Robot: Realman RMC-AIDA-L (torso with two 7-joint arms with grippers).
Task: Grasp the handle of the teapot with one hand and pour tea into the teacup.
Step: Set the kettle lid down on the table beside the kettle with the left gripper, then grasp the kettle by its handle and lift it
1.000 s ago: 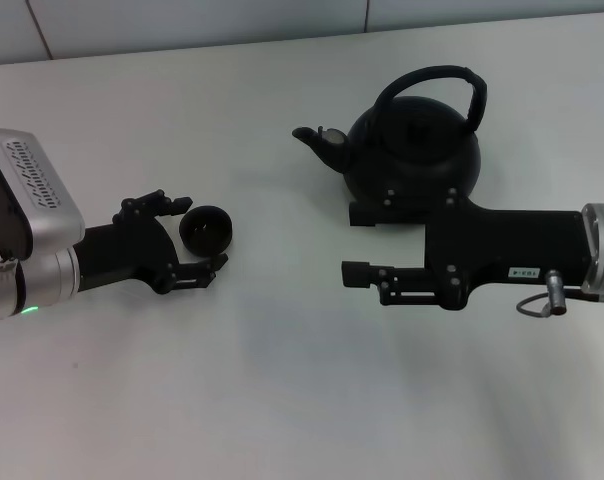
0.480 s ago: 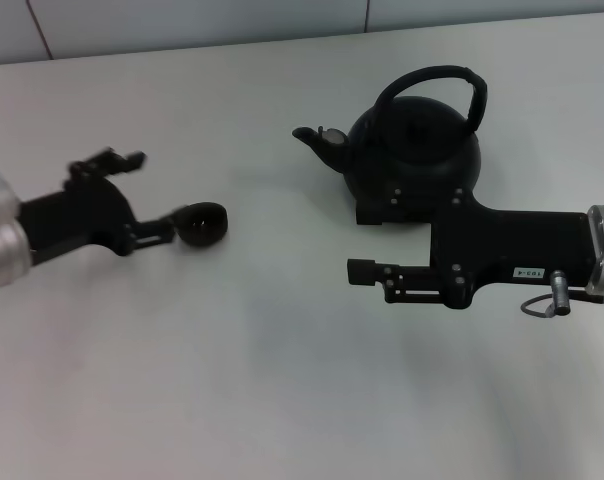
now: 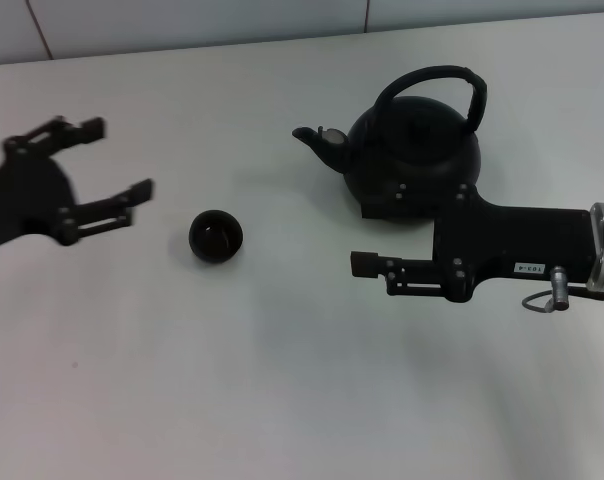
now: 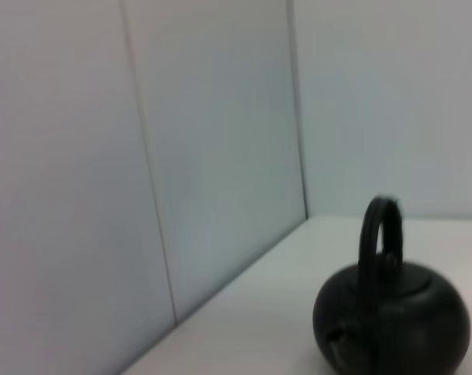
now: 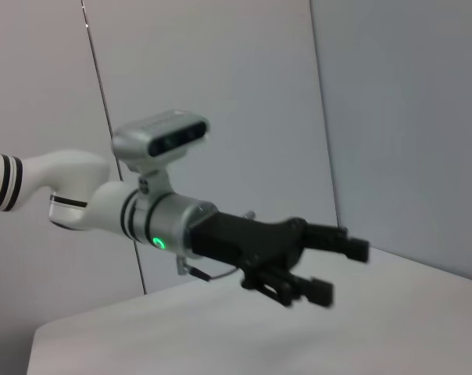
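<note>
Ideally, the handle (image 3: 432, 88) should be clamped at its wrapped crown by the right end effector (image 3: 367, 238), now spread wide and empty beside the teapot (image 3: 412, 150).

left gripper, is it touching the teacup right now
Apart. The head view shows bare table between the open left gripper and the teacup.

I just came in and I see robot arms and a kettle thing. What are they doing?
The robot is meant to pour tea. Its left gripper is open and raised off to the left of the little teacup, which sits alone on the table. Its right gripper is open too, just in front of the black teapot. Nothing holds the handle yet, so no pouring has begun.
</note>
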